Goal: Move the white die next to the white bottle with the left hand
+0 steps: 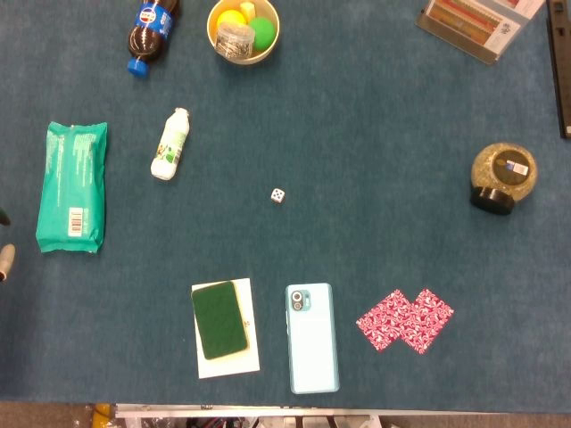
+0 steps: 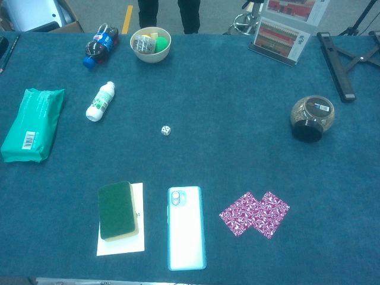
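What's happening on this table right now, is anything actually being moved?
Nothing is being handled yet. The white die sits alone mid-table, apart from the white bottle, which lies on its side further left. Only a sliver of the left hand shows at the table's left edge, touching nothing. The right hand is out of sight.

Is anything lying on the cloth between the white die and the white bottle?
Nothing visible does. Only bare blue cloth separates the white die from the white bottle, which lies on its side up and to the die's left.
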Controlling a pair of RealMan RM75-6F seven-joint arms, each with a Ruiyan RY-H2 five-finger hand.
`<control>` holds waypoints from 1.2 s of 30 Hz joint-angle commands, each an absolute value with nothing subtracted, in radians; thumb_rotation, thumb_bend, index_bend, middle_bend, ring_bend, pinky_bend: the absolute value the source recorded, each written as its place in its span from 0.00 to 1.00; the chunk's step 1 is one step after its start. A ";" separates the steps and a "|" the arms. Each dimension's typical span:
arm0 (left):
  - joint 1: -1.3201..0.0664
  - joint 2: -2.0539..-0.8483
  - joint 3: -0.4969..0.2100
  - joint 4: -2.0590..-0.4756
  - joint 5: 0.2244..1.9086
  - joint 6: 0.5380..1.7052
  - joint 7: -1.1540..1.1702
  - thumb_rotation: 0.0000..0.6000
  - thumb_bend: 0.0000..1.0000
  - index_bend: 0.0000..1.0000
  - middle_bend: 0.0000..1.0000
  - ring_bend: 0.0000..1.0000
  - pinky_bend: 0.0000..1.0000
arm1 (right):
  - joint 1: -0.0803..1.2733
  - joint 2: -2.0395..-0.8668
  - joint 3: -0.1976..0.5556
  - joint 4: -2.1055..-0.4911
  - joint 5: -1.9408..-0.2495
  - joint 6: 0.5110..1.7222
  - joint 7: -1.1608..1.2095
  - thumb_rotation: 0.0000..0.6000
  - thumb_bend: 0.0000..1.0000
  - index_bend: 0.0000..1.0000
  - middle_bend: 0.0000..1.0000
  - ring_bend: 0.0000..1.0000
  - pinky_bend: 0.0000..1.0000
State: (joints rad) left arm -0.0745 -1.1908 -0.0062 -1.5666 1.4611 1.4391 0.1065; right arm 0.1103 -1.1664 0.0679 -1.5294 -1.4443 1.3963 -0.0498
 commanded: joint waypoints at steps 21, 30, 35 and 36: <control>-0.105 -1.194 -0.008 -1.635 1.514 1.419 0.042 1.00 0.31 0.43 0.41 0.34 0.53 | 0.184 -1.182 0.090 -1.507 -1.467 1.326 -0.016 1.00 0.21 0.48 0.37 0.26 0.34; -0.175 -1.197 -0.012 -1.751 1.563 1.351 0.111 1.00 0.31 0.43 0.35 0.14 0.28 | 0.250 -1.189 0.105 -1.514 -1.506 1.288 -0.023 1.00 0.21 0.48 0.37 0.26 0.34; -0.237 -1.212 -0.018 -1.817 1.555 1.258 0.145 1.00 0.31 0.43 0.30 0.08 0.19 | 0.307 -1.182 0.130 -1.550 -1.519 1.253 -0.073 1.00 0.21 0.48 0.37 0.26 0.34; -0.247 -1.217 -0.020 -1.823 1.555 1.245 0.155 1.00 0.31 0.43 0.29 0.07 0.18 | 0.316 -1.179 0.133 -1.559 -1.522 1.249 -0.083 1.00 0.21 0.48 0.37 0.26 0.34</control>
